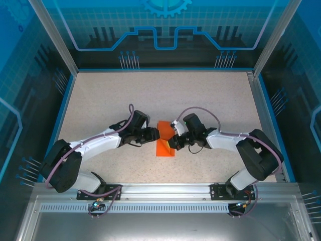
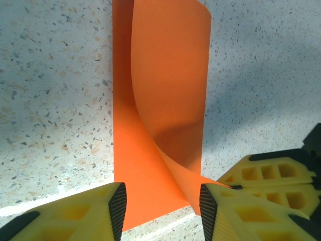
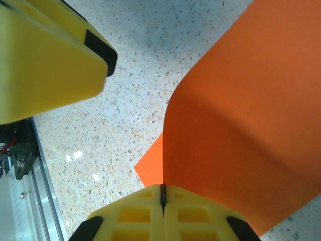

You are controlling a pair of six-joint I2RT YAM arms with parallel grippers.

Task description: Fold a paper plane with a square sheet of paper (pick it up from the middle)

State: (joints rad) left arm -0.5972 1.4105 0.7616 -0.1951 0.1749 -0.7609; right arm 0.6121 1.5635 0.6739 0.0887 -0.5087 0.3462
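On table (image 1: 105, 100), centre, toward front edge: paper (image 1: 165, 147) part-folded, one flap curled over. Left end effector (image 2: 163, 206) released, set astride paper's end. Right end effector (image 3: 162, 193) clenched on the raised flap. Step, by my reading: an early fold. Next calls for aligning edges, then pressing the crease.

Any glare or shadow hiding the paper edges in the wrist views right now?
Left wrist: paper sharp, with a dark shadow under its curled flap; table shaded on the right, bright strip at bottom left. Right wrist: small glare spots on the table beside the rail, paper edges clear. Top: even light, no glare.
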